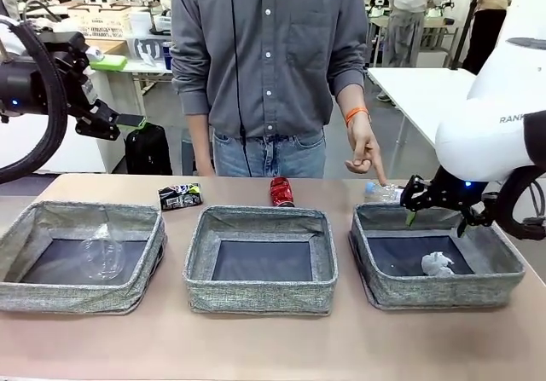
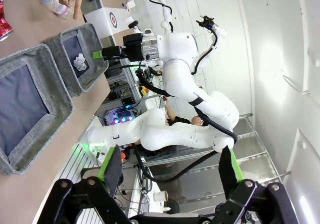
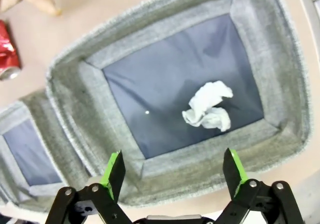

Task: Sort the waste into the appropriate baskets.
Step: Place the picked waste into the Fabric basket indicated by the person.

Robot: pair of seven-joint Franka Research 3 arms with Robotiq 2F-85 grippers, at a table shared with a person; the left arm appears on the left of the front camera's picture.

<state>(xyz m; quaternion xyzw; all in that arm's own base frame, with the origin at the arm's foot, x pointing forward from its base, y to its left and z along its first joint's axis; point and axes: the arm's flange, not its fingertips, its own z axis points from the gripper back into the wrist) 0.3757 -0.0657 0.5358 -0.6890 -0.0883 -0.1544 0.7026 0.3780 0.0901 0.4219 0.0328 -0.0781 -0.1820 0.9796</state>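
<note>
So the three grey baskets are sitting in a row on the bench [image 1: 256,347], seen from the robot's side. The right gripper [image 3: 173,166] is hovering over the right basket [image 1: 444,291] near its 12 o'clock rim, jaws spread wide with nothing between them, looking straight down at the crumpled white paper ball [image 3: 209,106], which is lying on the dark floor toward 5 o'clock. The left gripper [image 2: 170,165] is hanging up high off at 9 o'clock, well clear of the bench, also gaping wide and carrying nothing. The clear plastic cup [image 1: 102,253] is lying inside the left basket [image 1: 77,297]. The crushed red can [image 1: 281,191] is lying on the bench just beyond the middle basket [image 1: 260,297] at its 12 o'clock, and the crushed black printed can [image 1: 180,196] is lying at about 11 o'clock from that same basket, between it and the left one. The clear plastic bottle [image 1: 384,192] is lying just outside the right basket's 11 o'clock corner, and the person's hand [image 1: 365,152] is pointing a finger down right at it.
</note>
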